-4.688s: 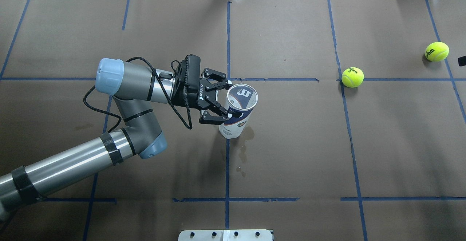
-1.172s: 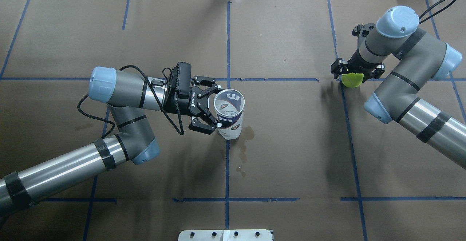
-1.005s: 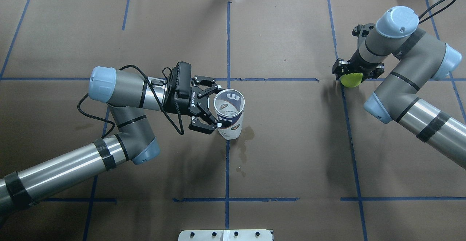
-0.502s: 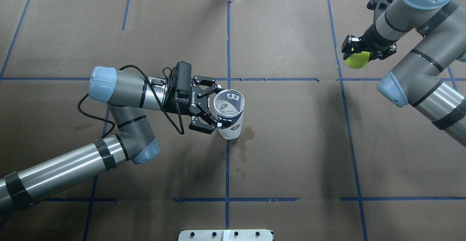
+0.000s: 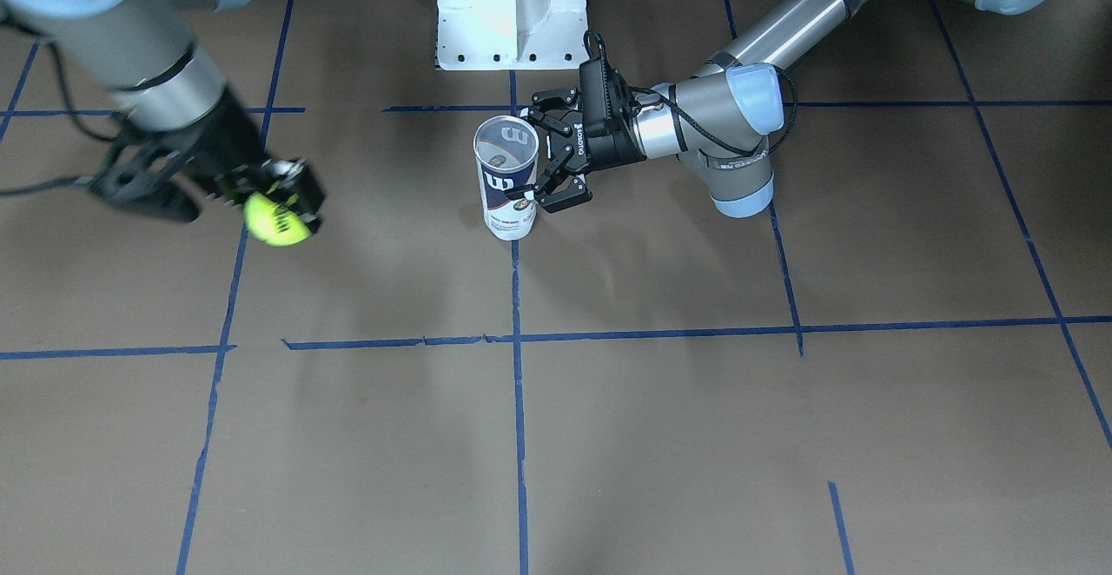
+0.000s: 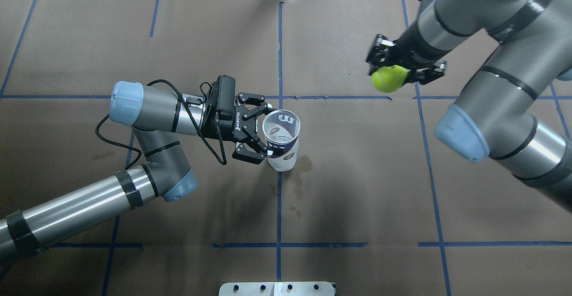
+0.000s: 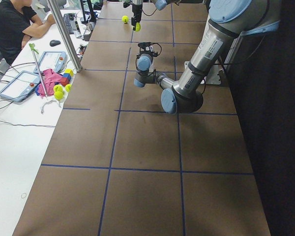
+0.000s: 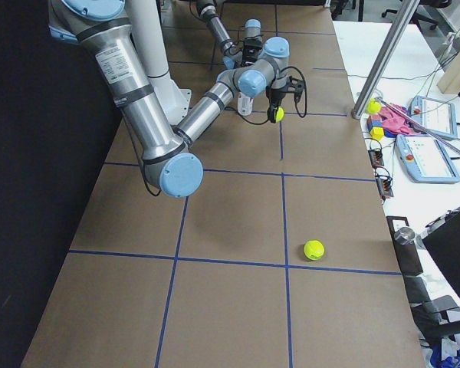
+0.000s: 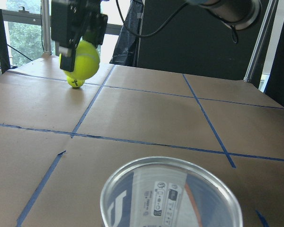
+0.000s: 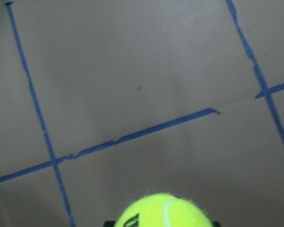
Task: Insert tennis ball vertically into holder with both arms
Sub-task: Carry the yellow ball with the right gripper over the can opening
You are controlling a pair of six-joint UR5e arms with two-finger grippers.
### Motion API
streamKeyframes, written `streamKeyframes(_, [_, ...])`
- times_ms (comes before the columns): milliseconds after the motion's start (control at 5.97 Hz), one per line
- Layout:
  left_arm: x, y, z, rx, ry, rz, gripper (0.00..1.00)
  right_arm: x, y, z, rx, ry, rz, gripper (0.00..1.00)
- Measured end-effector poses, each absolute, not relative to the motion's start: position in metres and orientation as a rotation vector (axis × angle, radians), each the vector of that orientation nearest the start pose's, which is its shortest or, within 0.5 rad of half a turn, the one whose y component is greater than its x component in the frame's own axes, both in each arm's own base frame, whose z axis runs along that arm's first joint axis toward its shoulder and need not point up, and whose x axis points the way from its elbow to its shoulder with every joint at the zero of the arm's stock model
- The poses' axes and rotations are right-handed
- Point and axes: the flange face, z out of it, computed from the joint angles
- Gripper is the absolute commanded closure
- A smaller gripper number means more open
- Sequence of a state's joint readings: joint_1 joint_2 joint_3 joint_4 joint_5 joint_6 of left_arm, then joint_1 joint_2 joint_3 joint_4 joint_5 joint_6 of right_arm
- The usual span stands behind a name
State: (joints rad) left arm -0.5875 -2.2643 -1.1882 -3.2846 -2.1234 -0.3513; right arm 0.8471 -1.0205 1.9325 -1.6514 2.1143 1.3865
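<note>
Likely mid-transfer: pinching the tennis ball point(image 6: 389, 80) aloft in the right gripper point(image 6: 395, 72), with the left gripper point(image 6: 267, 130) open around the holder, next needing centring above its mouth.

Counts: holder point(image 6: 282, 153) x1. Tennis balls x5: held ball point(image 6: 388, 80), loose ball point(image 8: 313, 250) on the tabletop point(image 8: 230, 215), three desk balls point(image 7: 58, 89) off to the side. Arms x2: left arm point(image 6: 147, 110), right arm point(image 6: 491, 95). Hands x2: left hand point(image 6: 269, 130), right hand point(image 6: 400, 72). White pedestal point(image 5: 508, 10) x1. Person point(image 7: 10, 29) x1. Tablets point(image 7: 53, 60) x2.
</note>
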Motion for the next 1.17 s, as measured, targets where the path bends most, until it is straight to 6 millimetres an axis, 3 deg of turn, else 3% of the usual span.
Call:
streamKeyframes(335, [0.519, -0.443, 0.244, 1.384, 1.555, 0.952, 0.2, -0.366, -0.472, 0.146, -0.051, -1.016, 0.416, 0.99])
streamKeyframes(1005, [0.519, -0.442, 0.245, 1.383, 1.554, 0.954, 0.2, -0.429, -0.431, 0.081, -0.033, -1.069, 0.437, 0.95])
streamKeyframes(1172, [0.52, -0.442, 0.246, 1.383, 1.555, 0.954, 0.2, -0.442, -0.424, 0.072, -0.037, -1.074, 0.432, 0.62])
